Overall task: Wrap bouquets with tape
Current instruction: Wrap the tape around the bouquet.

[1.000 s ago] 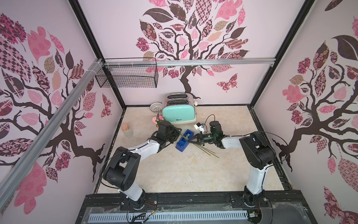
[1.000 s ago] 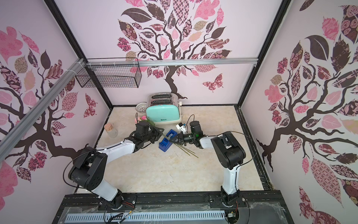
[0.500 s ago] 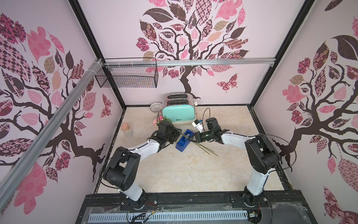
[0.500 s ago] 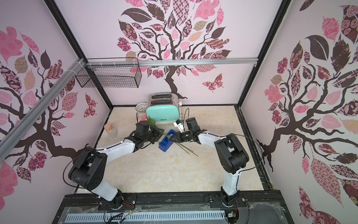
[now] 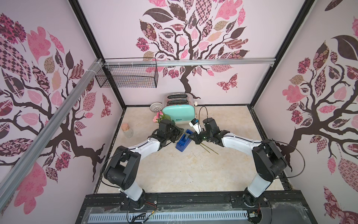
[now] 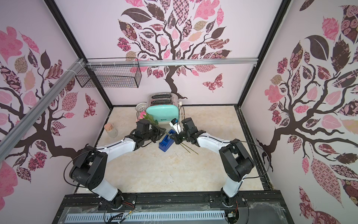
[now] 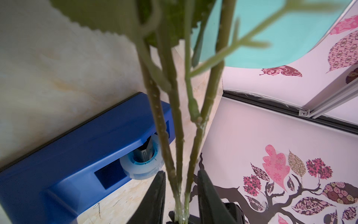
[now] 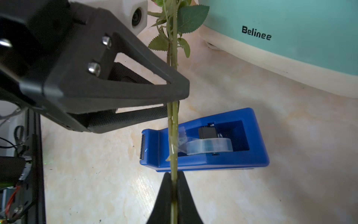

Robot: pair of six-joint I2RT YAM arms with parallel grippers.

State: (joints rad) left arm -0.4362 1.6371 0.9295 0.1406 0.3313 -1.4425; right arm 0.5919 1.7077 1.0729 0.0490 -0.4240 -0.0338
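The bouquet, pink roses (image 5: 156,118) on long green stems (image 8: 173,124), lies slanted above the blue tape dispenser (image 5: 183,142) in both top views. My left gripper (image 7: 181,178) is open: its fingers straddle the stems with a small gap on each side. My right gripper (image 8: 174,175) is shut on the stems just beyond the dispenser (image 8: 213,161). A clear strip from the tape roll (image 8: 209,145) sticks to the stems. In a top view the left gripper (image 6: 161,131) and the right gripper (image 6: 175,138) face each other across the dispenser (image 6: 165,143).
A mint toaster (image 5: 178,115) stands right behind the grippers, with a white strainer (image 5: 156,106) beside it. A corked glass jar (image 5: 127,131) sits near the left wall. A wire basket (image 5: 127,77) hangs on the back wall.
My right gripper has turned while staying beside the dispenser. The left arm has stayed in place and its jaws have narrowed slightly.
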